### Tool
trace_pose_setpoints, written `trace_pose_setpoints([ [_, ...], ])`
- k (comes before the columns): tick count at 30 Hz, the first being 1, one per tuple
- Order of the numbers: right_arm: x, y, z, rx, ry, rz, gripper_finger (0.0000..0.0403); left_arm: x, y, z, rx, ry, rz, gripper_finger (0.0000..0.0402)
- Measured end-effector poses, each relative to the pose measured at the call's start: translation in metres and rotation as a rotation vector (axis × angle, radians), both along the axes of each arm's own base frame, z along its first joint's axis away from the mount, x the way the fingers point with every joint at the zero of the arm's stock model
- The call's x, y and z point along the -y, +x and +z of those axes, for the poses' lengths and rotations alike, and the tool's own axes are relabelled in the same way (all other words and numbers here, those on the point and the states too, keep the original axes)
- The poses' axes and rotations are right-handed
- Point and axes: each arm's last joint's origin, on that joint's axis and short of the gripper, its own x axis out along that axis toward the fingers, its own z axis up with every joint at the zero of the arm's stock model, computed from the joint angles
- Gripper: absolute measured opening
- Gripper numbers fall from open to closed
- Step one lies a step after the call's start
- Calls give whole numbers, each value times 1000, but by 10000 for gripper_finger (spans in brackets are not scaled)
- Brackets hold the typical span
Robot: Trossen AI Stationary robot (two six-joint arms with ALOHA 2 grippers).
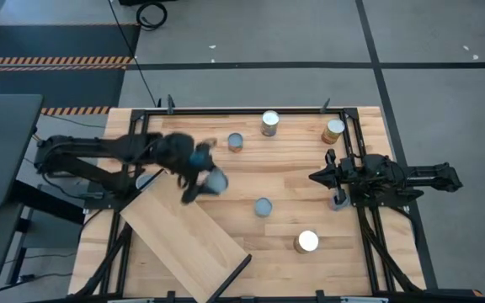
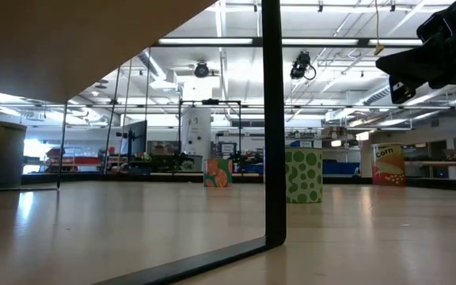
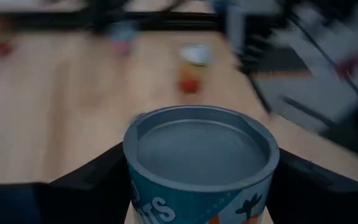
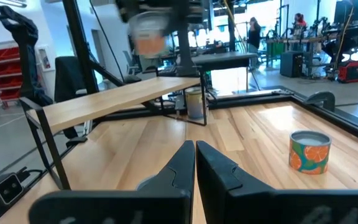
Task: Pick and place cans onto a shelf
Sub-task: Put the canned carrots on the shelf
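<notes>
My left gripper is shut on a can with a grey-blue top and a teal label. It hangs in the air by the far end of the shelf, a pale plank lying slantwise at the near left on dark legs. The held can shows blurred above the shelf in the right wrist view. Other cans stand upright on the tabletop. My right gripper waits shut at the table's right side. My left gripper pinches the can's side wall just below the top rim, one finger on either side. The fingers reach in from the table's left, slanting downward. The can stays upright and is lifted clear of the table and the shelf.
A dark bar holds up the shelf's near end. A can with an orange and teal label stands ahead of my right gripper. A black frame rail runs round the tabletop. Bare wood lies between the cans in the middle.
</notes>
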Motion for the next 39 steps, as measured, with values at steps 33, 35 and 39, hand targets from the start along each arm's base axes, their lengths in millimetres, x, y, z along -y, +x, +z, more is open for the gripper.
trace_pose_setpoints([
  [33, 0, 0, 0, 5, 0, 0, 22, 148, 12, -99, 417, 29, -312, 290],
  [35, 0, 0, 0, 5, 0, 0, 22, 150, 15, -104, 412, 33, -308, 290],
  [39, 0, 0, 0, 5, 0, 0, 22, 150, 19, -112, 388, 51, -290, 290],
])
